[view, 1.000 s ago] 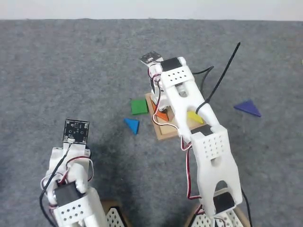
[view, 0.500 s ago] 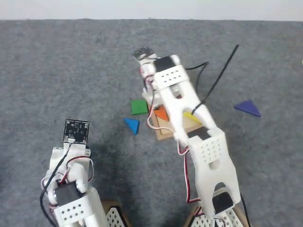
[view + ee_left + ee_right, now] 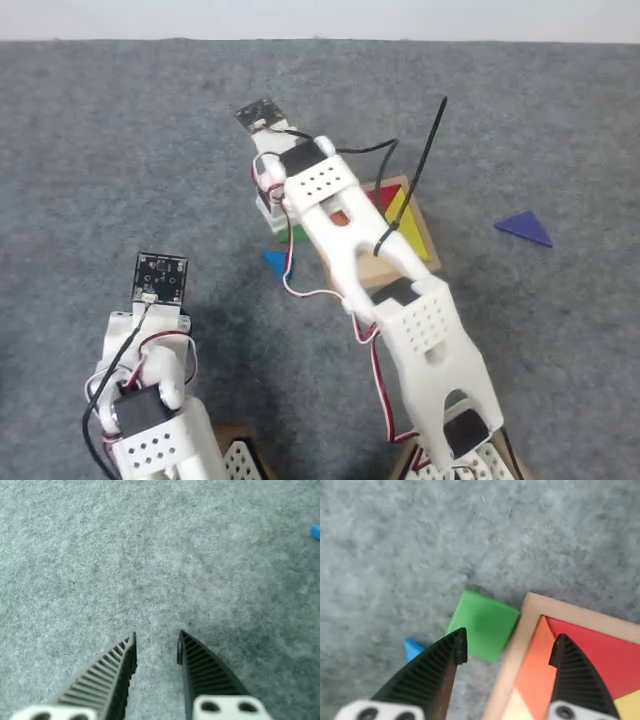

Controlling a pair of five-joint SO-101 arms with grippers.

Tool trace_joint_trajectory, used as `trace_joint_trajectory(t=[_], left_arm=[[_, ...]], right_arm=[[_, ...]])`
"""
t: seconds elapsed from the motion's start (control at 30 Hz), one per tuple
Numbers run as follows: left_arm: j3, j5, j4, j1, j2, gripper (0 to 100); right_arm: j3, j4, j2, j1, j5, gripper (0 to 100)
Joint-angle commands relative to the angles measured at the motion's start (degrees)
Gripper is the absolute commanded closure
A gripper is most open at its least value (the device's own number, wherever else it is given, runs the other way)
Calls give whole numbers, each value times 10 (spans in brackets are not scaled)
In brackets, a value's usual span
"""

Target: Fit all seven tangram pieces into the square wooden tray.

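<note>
The right arm has swung leftward across the wooden tray, uncovering the red piece and yellow piece inside it. An orange piece lies in the tray against the red one. The right end effector hangs with its fingers spread, gripping nothing, above the tray's corner and the green square, which lies on the tabletop just beside the rim. A small blue triangle lies near the square. A purple triangle sits well apart on the tray's other side. The left end effector, also spread and empty, hovers over bare tabletop.
</note>
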Motion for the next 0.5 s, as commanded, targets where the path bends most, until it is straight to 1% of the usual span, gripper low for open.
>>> trace_joint_trajectory(t=[0.0, 0.23, 0.47], left_arm=[[-4, -4, -6, -1, -4, 867], [-4, -4, -6, -1, -4, 867], [-4, -4, -6, -1, -4, 867]], right_arm=[[-32, -8, -11, -29, -25, 728], [-28, -7, -7, -45, -26, 728], [-31, -8, 43, -45, -23, 730]])
